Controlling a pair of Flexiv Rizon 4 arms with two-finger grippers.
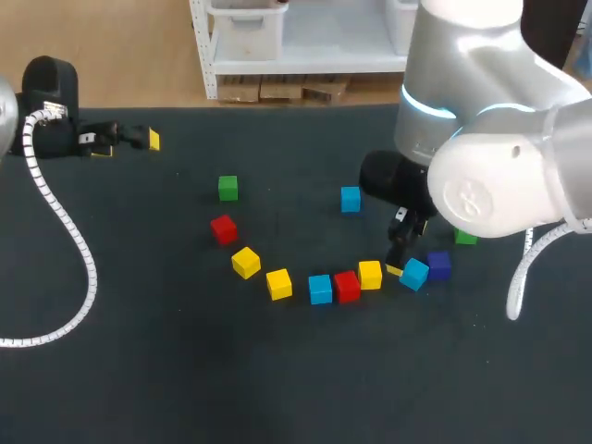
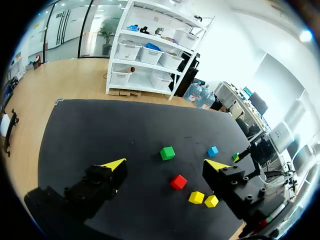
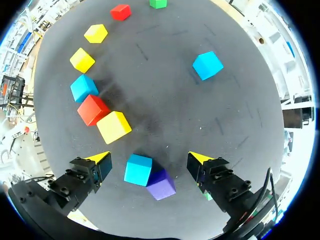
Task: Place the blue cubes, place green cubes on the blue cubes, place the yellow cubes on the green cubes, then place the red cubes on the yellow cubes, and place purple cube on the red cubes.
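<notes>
Likely the blue-cube stage: the right gripper (image 3: 148, 160), jaws released, straddles a blue cube (image 3: 138, 170) touching the purple cube (image 3: 161, 185). Next, clench without nudging purple. The left gripper (image 2: 166, 164), jaws released, hangs well away from it.

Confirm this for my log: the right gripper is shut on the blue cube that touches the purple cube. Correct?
Not quite: the right gripper is open, clear of the blue cube that touches the purple cube, as the right wrist view shows.
</notes>
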